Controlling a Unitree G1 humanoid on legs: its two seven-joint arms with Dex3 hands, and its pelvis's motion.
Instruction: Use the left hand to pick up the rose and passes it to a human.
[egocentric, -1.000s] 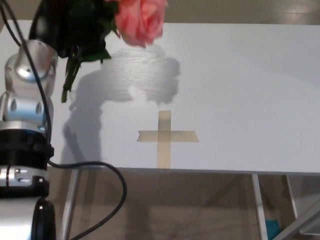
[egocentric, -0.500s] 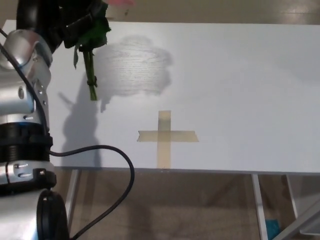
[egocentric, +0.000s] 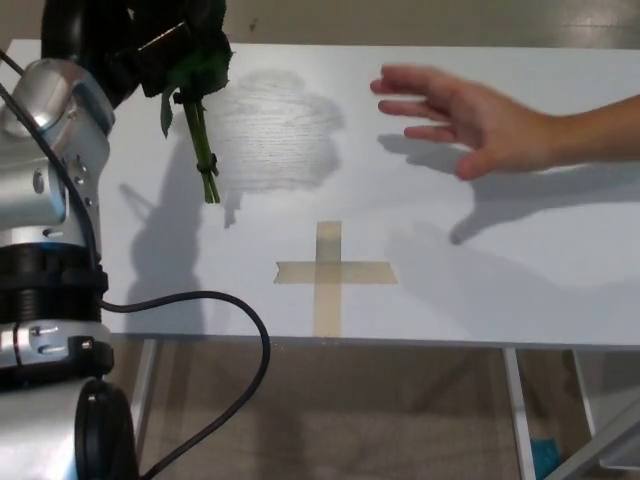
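Rose (egocentric: 200, 140): green stem, dark leaves. Table (egocentric: 480, 270) white. Tape cross (egocentric: 330, 272) tan. Left hand (egocentric: 110, 35) black.

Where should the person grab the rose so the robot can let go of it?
Probably the bare lower stem of the rose, below the robot's left hand. That part hangs free over the white table, tilted slightly, with nothing around it. The person's hand comes from the robot's right, so it can close on the stem from that side. The flower is out of view.

Person's open hand (egocentric: 480, 120) newly in from the right above the table (egocentric: 500, 260); rose (egocentric: 200, 140) blossom now out of frame.
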